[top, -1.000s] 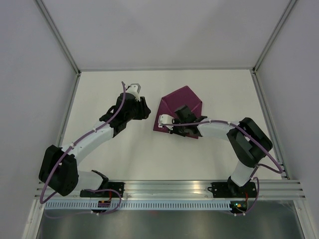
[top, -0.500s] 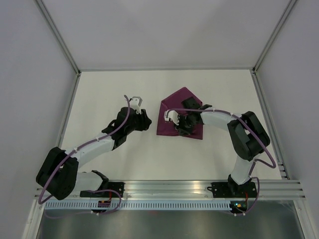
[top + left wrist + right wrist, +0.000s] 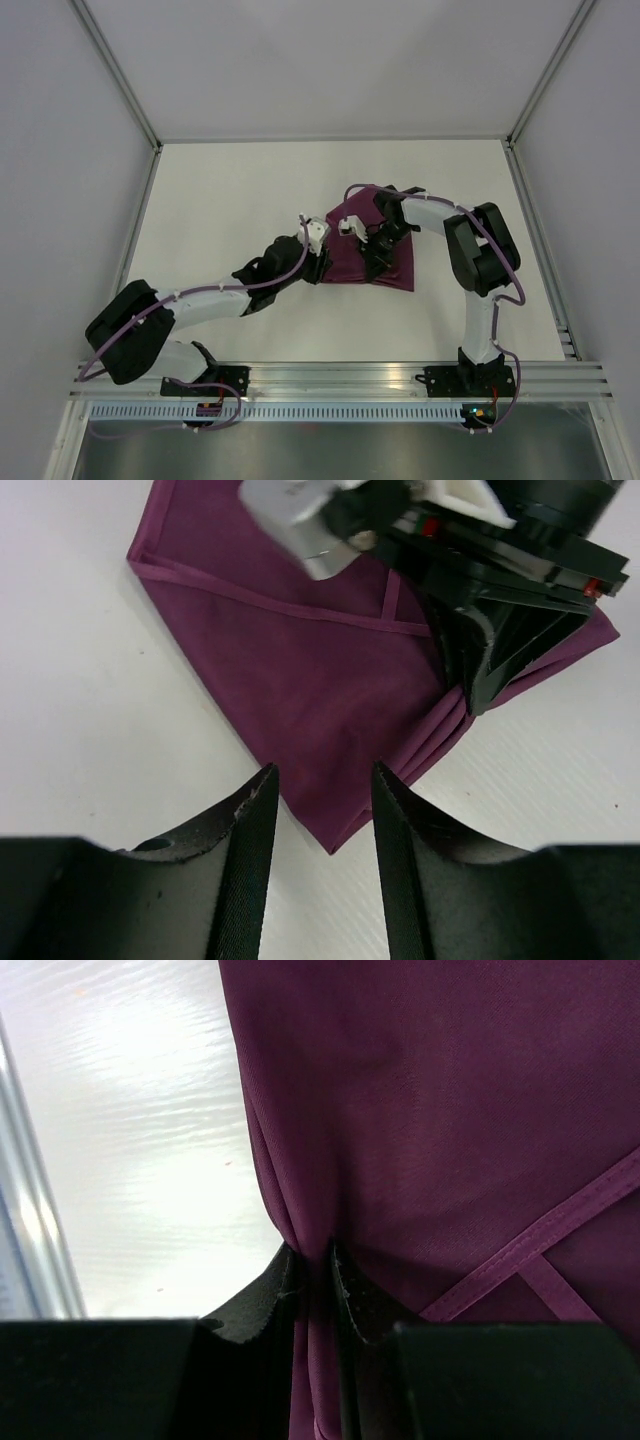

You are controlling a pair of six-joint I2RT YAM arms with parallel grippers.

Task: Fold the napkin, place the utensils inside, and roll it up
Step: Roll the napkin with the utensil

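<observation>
One second on, left claw (image 3: 322,776) reaches napkin (image 3: 300,660).

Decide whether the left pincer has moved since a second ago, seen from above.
Yes. The left pincer has swung rightward and nearer, away from the table's left rail, reaching the napkin at its left edge.

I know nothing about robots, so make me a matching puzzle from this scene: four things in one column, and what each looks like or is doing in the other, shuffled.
Things:
1 napkin
2 left gripper
3 right gripper
4 table

Descriptions:
A pinching a fold of fabric
B white and flat
C deep purple, folded
D fingers apart, at the fabric's edge

Pairs: 1-C, 2-D, 3-A, 4-B
</observation>
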